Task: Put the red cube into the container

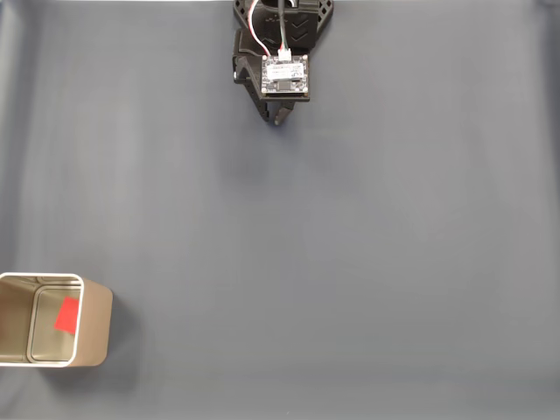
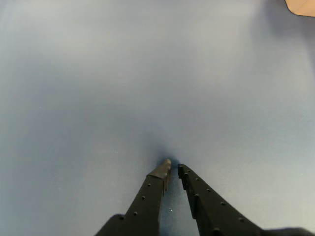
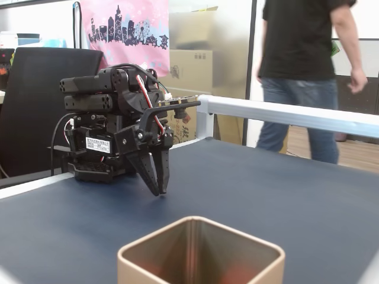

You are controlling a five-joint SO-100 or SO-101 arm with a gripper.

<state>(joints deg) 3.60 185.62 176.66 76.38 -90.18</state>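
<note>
Dark blue-grey cloth covers the worktop, which takes up almost the whole top-down fixed view and gives a plain, even ground against which small things stand out. In the side-on fixed view a pale metal rail edges its far side, and behind that rail a person in a dark shirt and jeans stands in the upper right of the frame, well clear of the robot's reach.

The black arm sits folded in on itself at the upper middle of the top-down view and at the left of the side-on view, drawn back over its base. That looks like a rest pose, kept away from the bin so that nothing can be knocked.

The container stands upright in the lower left corner of the top-down view, far from the arm, its open mouth facing up. In the side-on view it fills the bottom centre.

The pincer points down at bare cloth just beside the arm's base. In the wrist view its two tips lie nearly together with only a thin slit between them and nothing held in it.

The red cube lies inside the container, on its floor near the right wall as the top-down view shows it. A reddish glow low inside the bin in the side-on view agrees with that. By this showing the task looks finished.
</note>
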